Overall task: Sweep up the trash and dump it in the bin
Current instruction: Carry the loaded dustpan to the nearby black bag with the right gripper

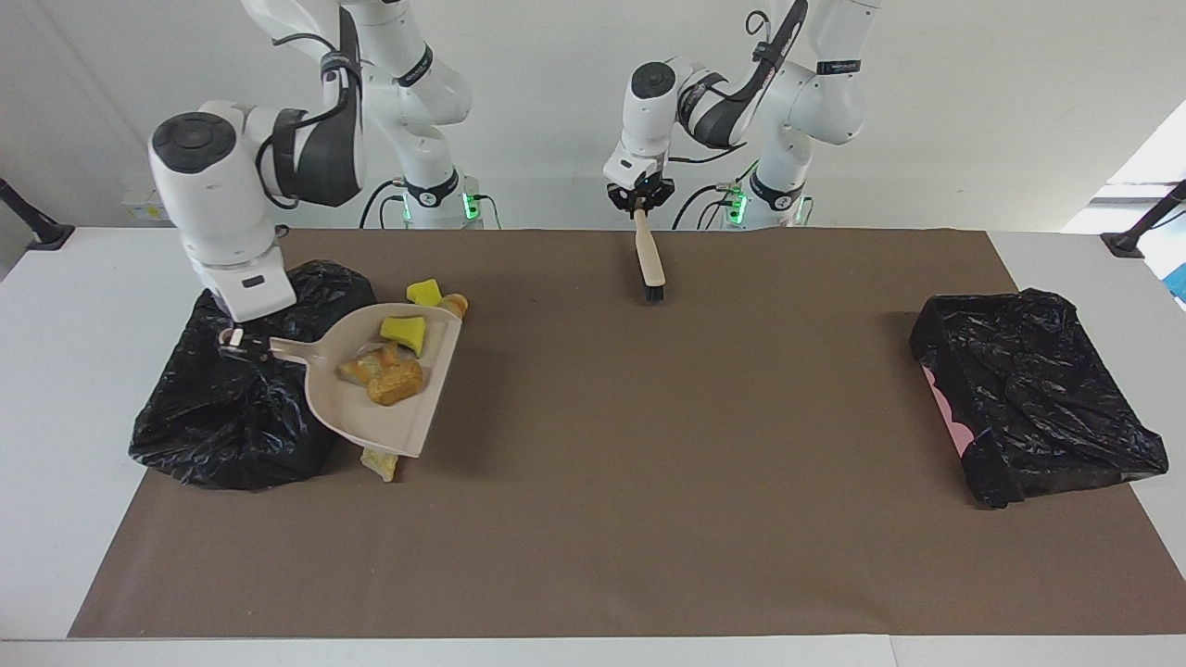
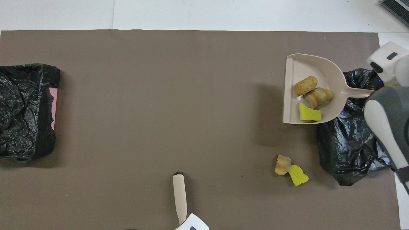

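Right fingers (image 1: pixel 243 346) clamp dustpan (image 1: pixel 389 408) handle over black bag (image 1: pixel 232 408) | trash (image 1: pixel 394 366) in pan, off fingers | left fingers (image 1: pixel 639 206) closed on brush (image 1: pixel 650 264)

White counter (image 1: pixel 74 389) has a big brown mat (image 1: pixel 649 519) over it, a black-bagged bin (image 1: pixel 1033 389) at each end, and some trash chunks (image 2: pixel 289 167) loose on the mat.

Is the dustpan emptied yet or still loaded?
Still loaded. The dustpan, held up by its handle in the right gripper beside the bin, carries three chunks: two tan, one yellow.
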You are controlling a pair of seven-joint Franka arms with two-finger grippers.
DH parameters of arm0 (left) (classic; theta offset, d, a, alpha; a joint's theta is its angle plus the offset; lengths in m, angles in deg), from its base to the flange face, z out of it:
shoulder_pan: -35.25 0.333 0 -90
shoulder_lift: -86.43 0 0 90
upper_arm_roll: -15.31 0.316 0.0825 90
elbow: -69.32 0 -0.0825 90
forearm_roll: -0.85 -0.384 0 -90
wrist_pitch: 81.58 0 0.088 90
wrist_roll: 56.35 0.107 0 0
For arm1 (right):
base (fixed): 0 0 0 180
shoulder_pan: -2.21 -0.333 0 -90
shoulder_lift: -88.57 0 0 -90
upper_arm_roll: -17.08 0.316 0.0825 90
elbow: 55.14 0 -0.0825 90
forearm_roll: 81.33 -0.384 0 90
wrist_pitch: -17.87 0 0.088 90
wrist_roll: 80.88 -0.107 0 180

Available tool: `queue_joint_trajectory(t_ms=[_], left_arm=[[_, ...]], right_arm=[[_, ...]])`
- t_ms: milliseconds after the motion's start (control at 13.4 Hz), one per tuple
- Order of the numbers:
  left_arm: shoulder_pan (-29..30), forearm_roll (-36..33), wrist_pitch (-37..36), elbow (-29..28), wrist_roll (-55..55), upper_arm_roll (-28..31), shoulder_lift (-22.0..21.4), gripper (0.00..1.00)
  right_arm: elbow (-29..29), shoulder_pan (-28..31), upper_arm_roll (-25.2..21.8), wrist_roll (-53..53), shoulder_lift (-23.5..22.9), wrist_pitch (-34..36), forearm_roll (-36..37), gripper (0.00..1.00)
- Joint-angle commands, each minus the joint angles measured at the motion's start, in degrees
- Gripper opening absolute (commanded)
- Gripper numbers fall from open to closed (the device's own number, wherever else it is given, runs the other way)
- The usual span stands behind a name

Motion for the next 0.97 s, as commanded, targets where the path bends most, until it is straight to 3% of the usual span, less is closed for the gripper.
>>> queue_joint_trajectory(t_ms=[0,374,598,747,897], left_arm=[[-1.9,-0.3,1.8,-1.2,-1.2,0.9,-0.3,0.00],[-1.8,-0.1,5.2,-0.4,-0.7,0.9,6.1,0.01],[-1.0,-0.2,4.1,0.6,-0.1,1.2,6.7,0.48],[0.8,-0.1,3.1,1.8,0.0,1.3,6.6,0.86],[4.3,-0.2,-3.3,5.3,3.3,1.3,6.5,0.96]], right_arm=[[-0.1,7.1,0.7,4.7,0.9,0.0,4.0,0.00],[-6.0,16.4,0.6,6.4,5.0,-6.5,14.6,0.00],[-11.1,16.0,0.7,-2.5,8.1,-9.3,24.2,0.00],[-14.0,14.3,1.0,-5.2,9.7,-9.2,29.3,0.00],[-15.7,10.7,1.0,-9.9,11.2,-6.4,35.0,0.00]])
